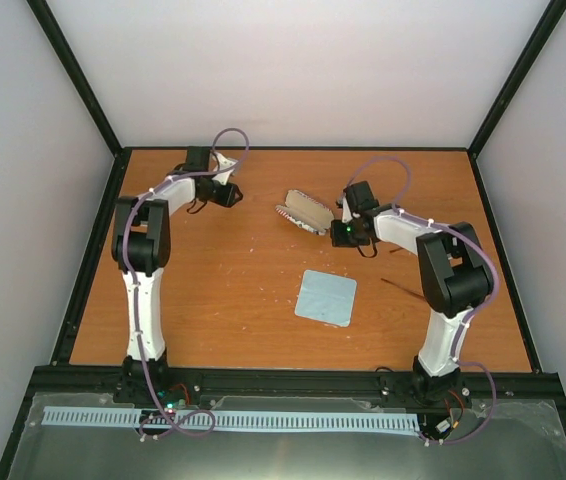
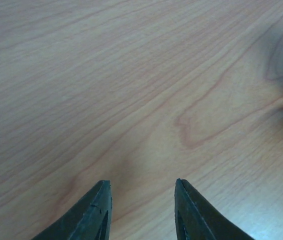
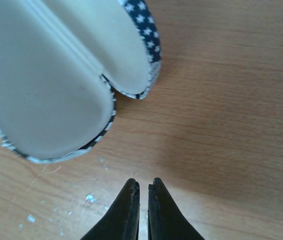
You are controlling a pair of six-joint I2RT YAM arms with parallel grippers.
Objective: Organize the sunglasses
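Note:
The oval flag-patterned case [image 1: 303, 212] lies open at the middle back of the table, its pale inside up. It fills the upper left of the right wrist view [image 3: 56, 85] and holds nothing. My right gripper [image 1: 341, 232] is just right of the case, low over the wood, and its jaws [image 3: 143, 182] are shut on nothing. My left gripper [image 1: 235, 195] is left of the case, open and empty over bare wood [image 2: 142, 182]. Of the sunglasses, only two thin dark arms show beside my right arm; the remainder is hidden.
A light blue square cloth [image 1: 326, 297] lies flat at the middle front of the table. Small white specks [image 3: 89, 198] dot the wood near the case. Black frame rails [image 1: 93, 260] border the table on all sides.

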